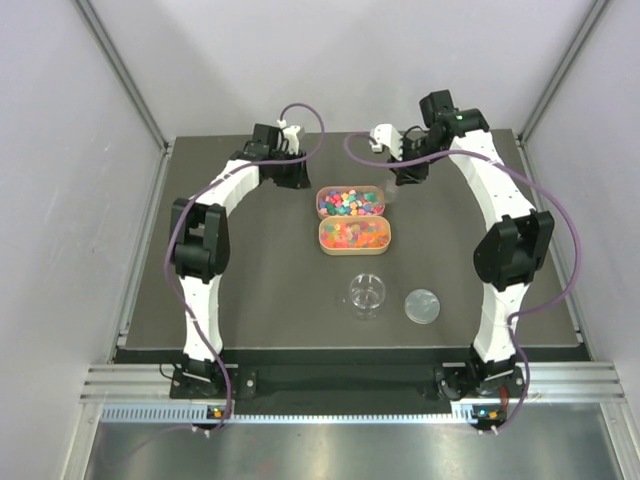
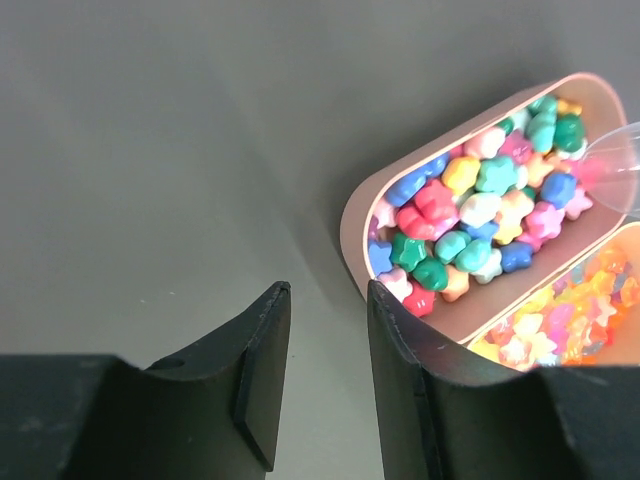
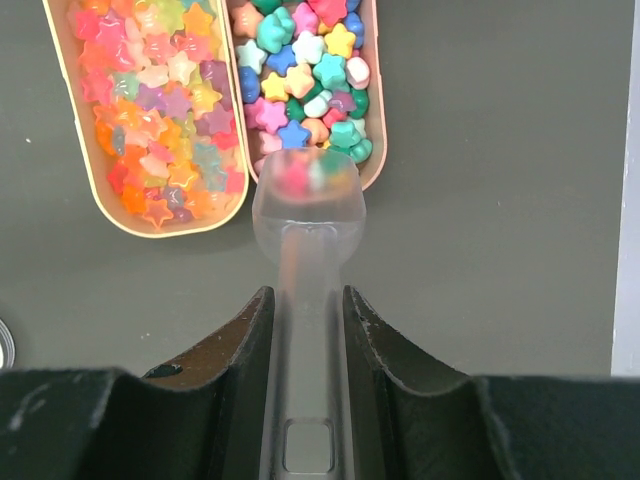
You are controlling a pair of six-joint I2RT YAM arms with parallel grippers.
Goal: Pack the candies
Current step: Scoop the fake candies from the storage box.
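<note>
Clamped on the handle of a clear scoop (image 3: 305,200), the right hand (image 3: 307,300) points up the frame, along the long axis of the star tray (image 3: 375,120). The scoop's bowl hovers over that tray's near end, where the candies (image 3: 300,70) lie. At the opposite end the left hand (image 2: 328,295) hangs with jaws apart, empty. Lower centre on the bench (image 1: 250,300), the jar (image 1: 367,293) and lid (image 1: 422,305) stand past the second tray (image 1: 322,236), on the right arm's side.
</note>
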